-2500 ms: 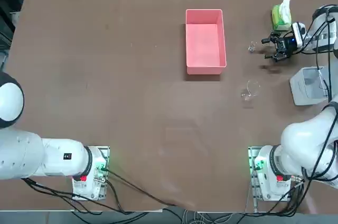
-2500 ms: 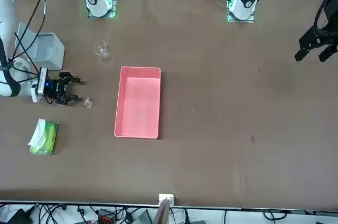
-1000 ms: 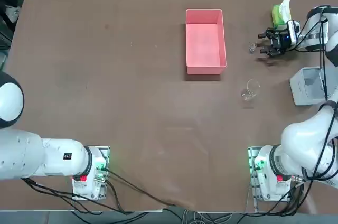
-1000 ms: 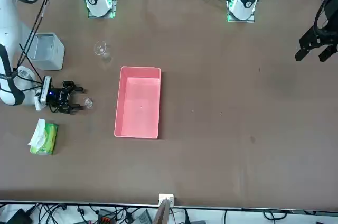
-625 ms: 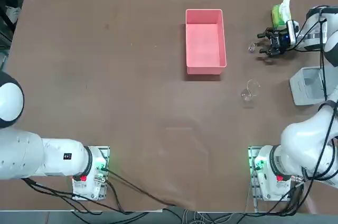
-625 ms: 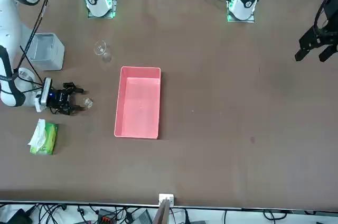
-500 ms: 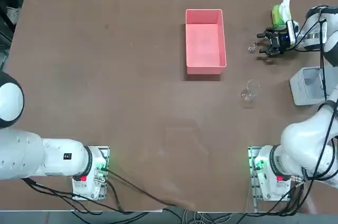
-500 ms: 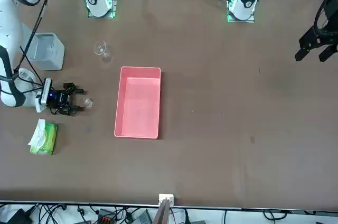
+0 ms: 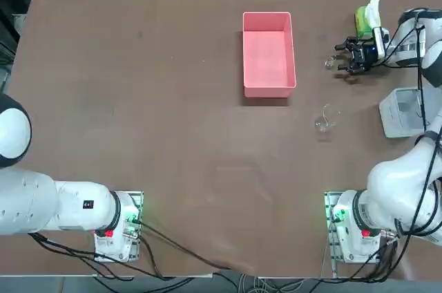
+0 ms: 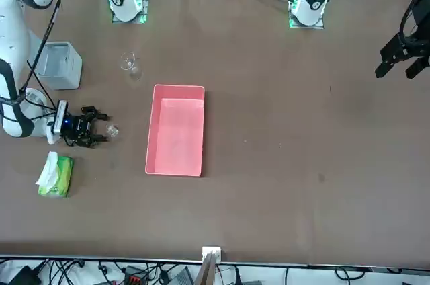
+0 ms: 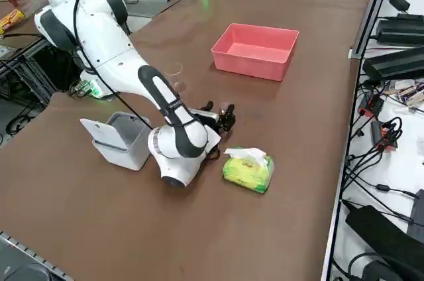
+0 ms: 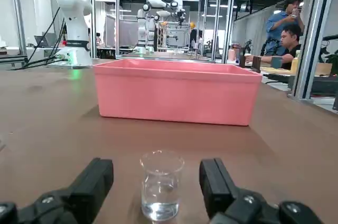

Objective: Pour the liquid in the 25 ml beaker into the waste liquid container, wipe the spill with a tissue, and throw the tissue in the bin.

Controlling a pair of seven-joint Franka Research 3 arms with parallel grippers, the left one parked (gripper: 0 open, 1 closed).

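The larger clear glass beaker point(image 9: 326, 118) stands alone nearest the robot, with the bin point(image 9: 404, 111) well to its right at the table's right edge. Farther out, the right gripper point(image 12: 157, 192) sits low over the table with its fingers point(image 12: 93, 183) spread wide, one on each side of the 25 ml beaker point(image 12: 161, 184) without touching it. The little beaker stands upright on the table and holds some clear liquid. Beyond it and to the left lies the pink waste liquid container point(image 9: 268, 53), apart from the glass. At the far right, the green tissue pack point(image 9: 367, 23) rests on the table with a white tissue point(image 9: 373, 10) sticking out of it.
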